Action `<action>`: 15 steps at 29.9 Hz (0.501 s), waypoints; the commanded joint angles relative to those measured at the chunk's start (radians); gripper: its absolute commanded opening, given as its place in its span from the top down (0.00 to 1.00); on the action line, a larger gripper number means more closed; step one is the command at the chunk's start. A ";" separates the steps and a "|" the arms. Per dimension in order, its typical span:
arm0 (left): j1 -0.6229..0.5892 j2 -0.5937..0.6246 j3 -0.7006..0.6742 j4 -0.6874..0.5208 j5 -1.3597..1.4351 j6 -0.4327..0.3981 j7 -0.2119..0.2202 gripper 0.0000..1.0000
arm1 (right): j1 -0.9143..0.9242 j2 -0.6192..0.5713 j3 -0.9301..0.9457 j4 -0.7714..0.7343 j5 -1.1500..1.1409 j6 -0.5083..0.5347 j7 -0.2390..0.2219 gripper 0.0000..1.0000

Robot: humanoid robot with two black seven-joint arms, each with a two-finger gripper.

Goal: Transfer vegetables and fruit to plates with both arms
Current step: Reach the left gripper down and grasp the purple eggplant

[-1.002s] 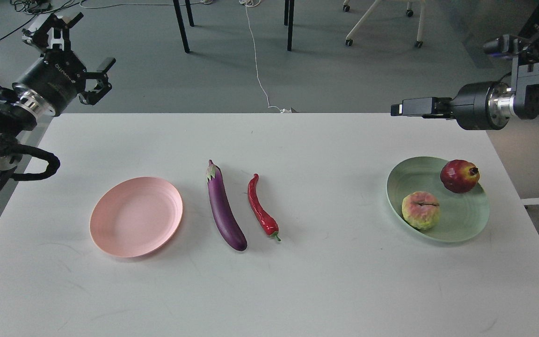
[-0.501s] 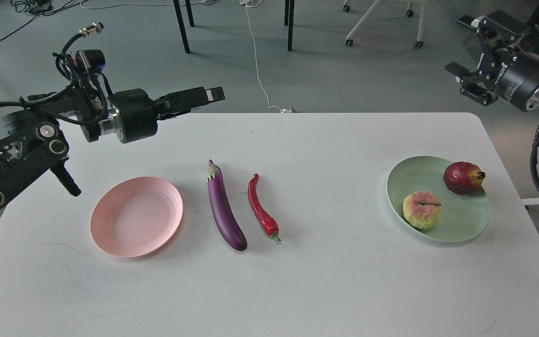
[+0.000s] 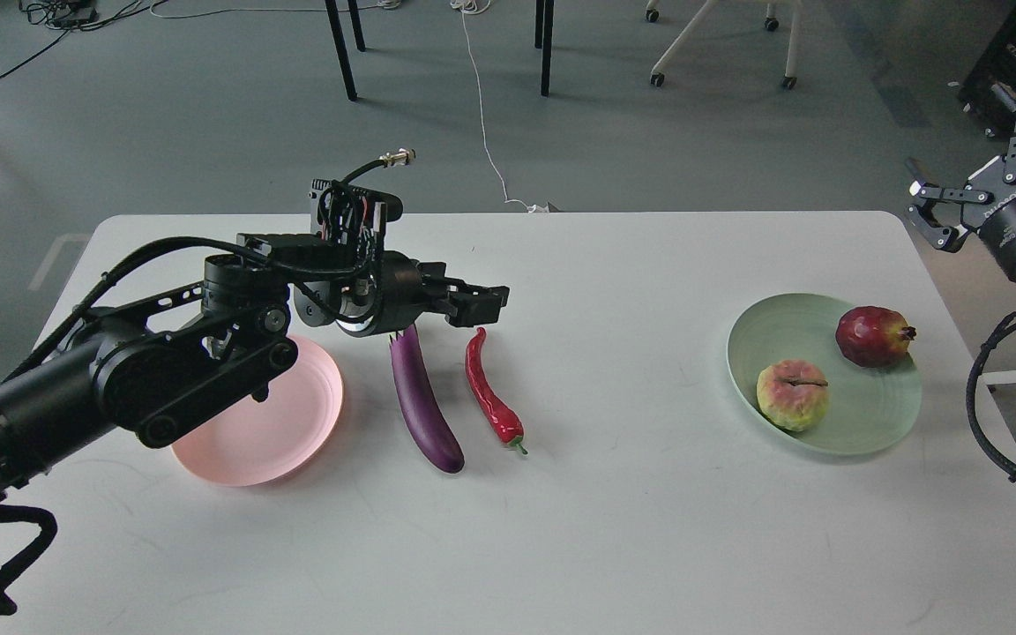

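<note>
A long glossy purple eggplant (image 3: 422, 408) is seen lying on the white table (image 3: 614, 529) near its middle, running from a cap end at the far side, hidden beneath the arm, to a rounded dark tip nearer the camera; a bright highlight is carried along its skin. Just beside it on the right, not touching, a shorter, thinner red chili pepper (image 3: 489, 395) is laid, gently curved, shiny, with a small green stem at its near end.

The left gripper (image 3: 483, 304) is held just above the far ends of the two vegetables, pointing to the right; its tip is placed over the top of the chili, while the wrist behind it covers the cap of the eggplant; its fingers are seen edge-on and dark, so whether they are spread or closed cannot be told; nothing is seen gripped in them. The pale pink plate (image 3: 274, 437) is partly covered by the left arm and nothing is seen on its visible part.

At the right, the pale mint green plate (image 3: 870, 423) is occupied by a dark red pomegranate (image 3: 871, 336) with a small crown and a yellow-green, pink-blushed fruit (image 3: 792, 395) with a brown stem, the two set apart; the right gripper (image 3: 975, 168) is raised beyond the table's right edge, well apart from the plate, its claws spread wide and empty.
</note>
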 commanded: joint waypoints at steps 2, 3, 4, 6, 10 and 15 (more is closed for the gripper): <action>0.002 0.009 0.136 0.003 0.002 0.004 0.074 0.05 | -0.007 0.000 0.005 0.003 0.000 0.000 0.004 0.01; 0.002 0.012 0.145 0.003 0.005 0.006 0.080 0.06 | -0.007 -0.001 0.005 0.003 0.000 0.000 0.004 0.01; 0.004 0.016 0.147 0.003 0.004 0.009 0.085 0.06 | -0.007 -0.001 0.006 0.006 0.000 0.000 0.004 0.01; 0.005 0.018 0.145 0.003 -0.001 0.011 0.088 0.06 | -0.007 -0.001 0.010 0.006 0.000 0.000 0.004 0.01; 0.004 0.041 0.147 0.003 -0.004 0.008 0.105 0.06 | -0.007 0.005 0.011 0.009 -0.001 0.000 0.004 0.01; 0.018 0.047 0.159 0.003 -0.009 0.006 0.117 0.07 | -0.007 0.008 0.011 0.011 -0.001 0.000 0.004 0.01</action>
